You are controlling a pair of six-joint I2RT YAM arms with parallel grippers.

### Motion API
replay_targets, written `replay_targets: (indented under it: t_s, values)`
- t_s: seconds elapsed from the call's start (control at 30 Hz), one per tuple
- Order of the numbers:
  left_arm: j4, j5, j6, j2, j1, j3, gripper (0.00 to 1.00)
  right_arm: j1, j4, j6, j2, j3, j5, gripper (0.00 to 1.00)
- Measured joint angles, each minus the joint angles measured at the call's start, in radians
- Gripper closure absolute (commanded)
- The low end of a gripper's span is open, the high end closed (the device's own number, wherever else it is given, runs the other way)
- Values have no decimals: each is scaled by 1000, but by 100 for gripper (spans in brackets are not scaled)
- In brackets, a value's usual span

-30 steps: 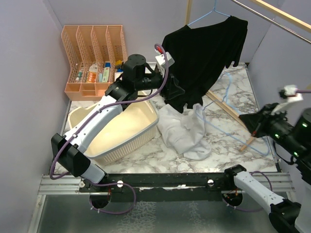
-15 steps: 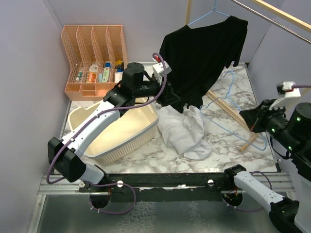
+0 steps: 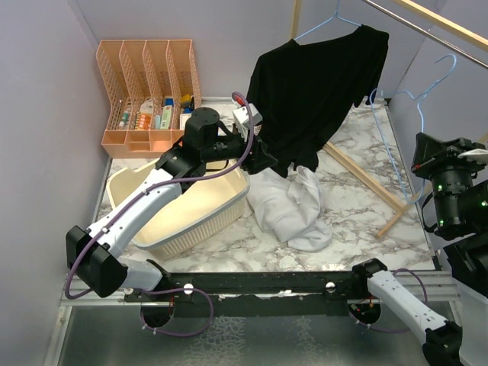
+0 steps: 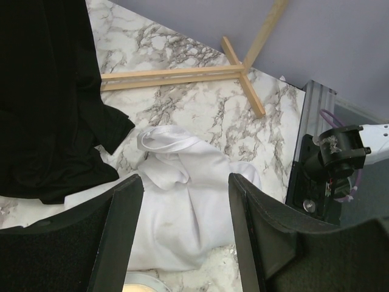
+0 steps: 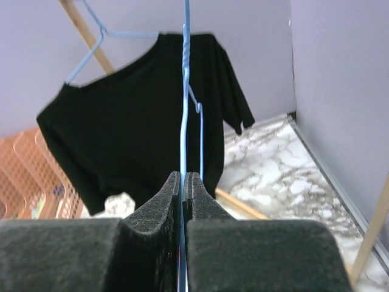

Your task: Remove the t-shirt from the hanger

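– Marble desk (image 3: 358, 221), lilac walls. Where is the t-shirt (image 3: 320, 84)?

– Up at 12 to 1 o'clock. It is black and draped on the blue wire hanger (image 3: 316, 27), with its hem reaching down near a white cloth (image 3: 290, 202) at the desk's centre.

– How will it handle?

– Soft, light and limp, I'd judge. It should slip off wire easily, though a shoulder could snag. I'd pinch the lower hem or a sleeve and draw it down and sideways. A hard tug may swing so light a hanger.

– The spare hanger (image 5: 184, 91)?

– Thin wire, held upright at 3 o'clock by the wall.

– The left tool (image 4: 185, 178)?

– Released, with the fingers spread and nothing between them. It sits just beside the hem's 8 o'clock corner.

– And the right tool (image 5: 182, 182)?

– Clenched on the spare hanger's wire.

– What has changed in the last second?

– The spare hanger was tilted lower around 4 o'clock, held in the right tool. Now both are raised higher. The left tool has eased back slightly toward 8 o'clock. The t-shirt hangs as it did.
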Motion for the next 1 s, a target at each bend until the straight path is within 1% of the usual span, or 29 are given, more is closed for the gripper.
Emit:
replay_targets:
  t_s: [0.13, 0.3, 0.5, 0.73, 0.87, 0.9, 0.93, 1.0]
  values:
    - [11, 0, 0, -8, 0, -18, 39, 0, 137, -25, 6, -19, 45, 99]
    - [13, 0, 0, -8, 0, -39, 39, 0, 269, -65, 18, -19, 80, 99]
    - [23, 0, -2, -9, 0, -45, 39, 0, 374, -118, 53, -26, 155, 99]
    - [33, 0, -2, -24, 0, -47, 39, 0, 481, -173, 134, -97, 262, 99]
    - [34, 1, -2, -32, 0, -50, 39, 0, 501, -191, 188, -113, 294, 99]
    - [34, 1, -3, -33, 0, -50, 39, 0, 500, -190, 201, -113, 295, 97]
    - [34, 1, -5, -33, 0, -50, 39, 0, 498, -189, 210, -113, 294, 91]
    - [34, 2, -9, -33, 0, -51, 39, 0, 479, -181, 222, -113, 290, 68]
